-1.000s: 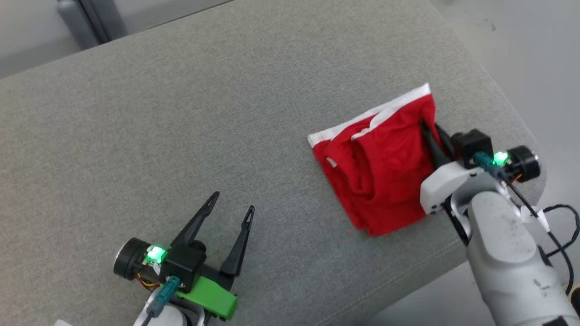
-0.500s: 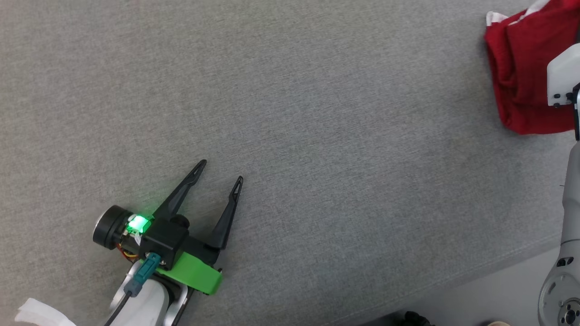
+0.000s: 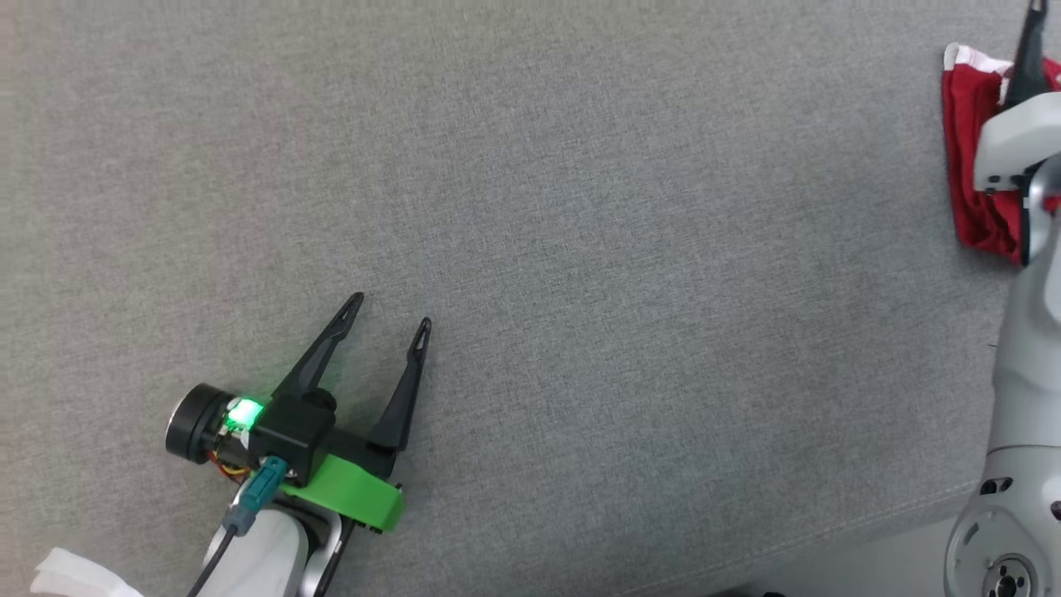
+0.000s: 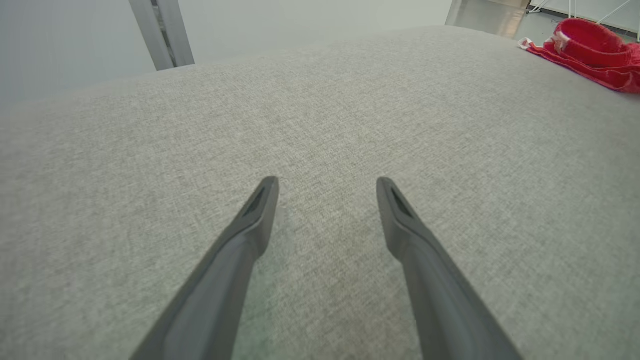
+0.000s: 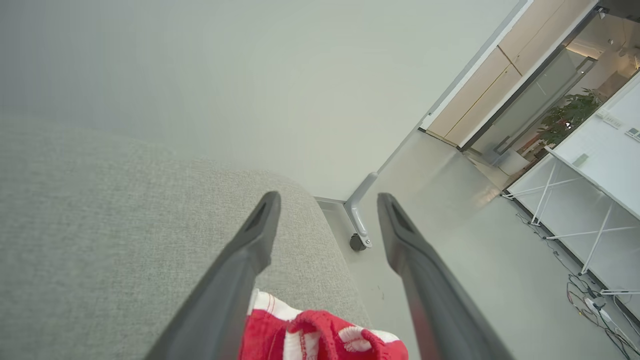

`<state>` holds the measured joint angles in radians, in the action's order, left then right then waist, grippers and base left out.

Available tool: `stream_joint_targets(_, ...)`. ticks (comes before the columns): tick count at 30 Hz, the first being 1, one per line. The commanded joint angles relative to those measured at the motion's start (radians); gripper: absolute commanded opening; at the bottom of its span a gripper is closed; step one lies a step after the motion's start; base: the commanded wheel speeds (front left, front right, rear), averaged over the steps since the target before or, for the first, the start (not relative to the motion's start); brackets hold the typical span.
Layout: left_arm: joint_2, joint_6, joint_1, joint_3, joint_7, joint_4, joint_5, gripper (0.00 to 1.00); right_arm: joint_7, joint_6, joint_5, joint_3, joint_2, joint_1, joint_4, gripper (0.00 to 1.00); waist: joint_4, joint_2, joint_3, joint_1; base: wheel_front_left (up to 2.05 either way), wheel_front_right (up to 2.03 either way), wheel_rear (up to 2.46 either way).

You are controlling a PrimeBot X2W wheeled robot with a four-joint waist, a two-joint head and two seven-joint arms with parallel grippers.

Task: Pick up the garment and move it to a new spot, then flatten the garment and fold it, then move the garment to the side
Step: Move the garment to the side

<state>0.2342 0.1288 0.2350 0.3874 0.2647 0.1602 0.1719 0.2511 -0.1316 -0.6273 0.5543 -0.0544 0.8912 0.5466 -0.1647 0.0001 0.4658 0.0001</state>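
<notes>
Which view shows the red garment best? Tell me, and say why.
The left wrist view: the garment lies unobstructed on the grey surface, though far and cut by the frame edge. The head view hides the garment partly behind the right arm; the right wrist view catches its bunched edge at the bottom.

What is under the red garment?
The red garment lies on the grey fabric surface, near its edge. Whether anything else is beneath cannot be seen: the cloth covers it, and the right arm hides part of the garment in the head view.
</notes>
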Motion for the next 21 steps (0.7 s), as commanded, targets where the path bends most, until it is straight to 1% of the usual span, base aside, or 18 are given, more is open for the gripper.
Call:
stream_joint_targets(1,-0.007,0.003,-0.017,-0.019,-0.001,0.01,-0.011,1.0,0.011,0.002,0.039,-0.032,0.001,-0.006,0.003,1.0,0.008,-0.0001,-0.045,-0.0001,0.0,0.0,0.0)
stream_joint_targets(2,-0.014,0.003,-0.02,-0.029,-0.001,0.017,-0.012,1.0,0.014,0.002,0.078,-0.066,0.002,-0.012,0.008,1.0,0.013,-0.0001,-0.056,-0.0001,0.0,0.0,0.0)
stream_joint_targets(3,-0.021,0.003,-0.022,-0.042,-0.001,0.026,-0.016,1.0,0.014,0.002,0.136,-0.122,0.005,-0.023,-0.004,1.0,0.021,-0.0001,-0.072,-0.0001,0.0,0.0,0.0)
stream_joint_targets(7,-0.051,0.003,-0.031,-0.112,-0.001,0.054,-0.028,1.0,0.015,0.002,0.333,-0.304,0.001,-0.114,-0.073,1.0,0.048,-0.0001,-0.124,-0.0001,0.0,0.0,0.0)
stream_joint_targets(9,-0.067,0.003,-0.037,-0.154,-0.001,0.071,-0.032,1.0,0.015,0.002,0.414,-0.371,0.001,-0.162,-0.106,1.0,0.064,-0.0001,-0.151,-0.0001,0.0,0.0,0.0)
stream_joint_targets(11,-0.083,0.001,-0.045,-0.194,-0.001,0.086,-0.037,1.0,0.015,0.002,0.477,-0.411,0.001,-0.212,-0.132,1.0,0.081,-0.0001,-0.179,-0.0001,0.0,0.0,0.0)
stream_joint_targets(13,-0.095,-0.002,-0.051,-0.231,-0.001,0.1,-0.043,1.0,0.015,0.002,0.505,-0.443,0.001,-0.262,-0.151,1.0,0.099,-0.0001,-0.205,-0.0001,0.0,0.0,0.0)
stream_joint_targets(15,-0.105,-0.003,-0.056,-0.266,-0.001,0.114,-0.054,1.0,0.015,0.002,0.554,-0.459,0.001,-0.309,-0.164,1.0,0.118,-0.0001,-0.231,-0.0001,0.0,0.0,0.0)
stream_joint_targets(21,-0.122,-0.007,-0.094,-0.335,-0.001,0.147,-0.09,1.0,0.015,0.002,0.64,-0.5,0.001,-0.442,-0.159,1.0,0.159,-0.0001,-0.308,-0.0001,0.0,0.0,0.0)
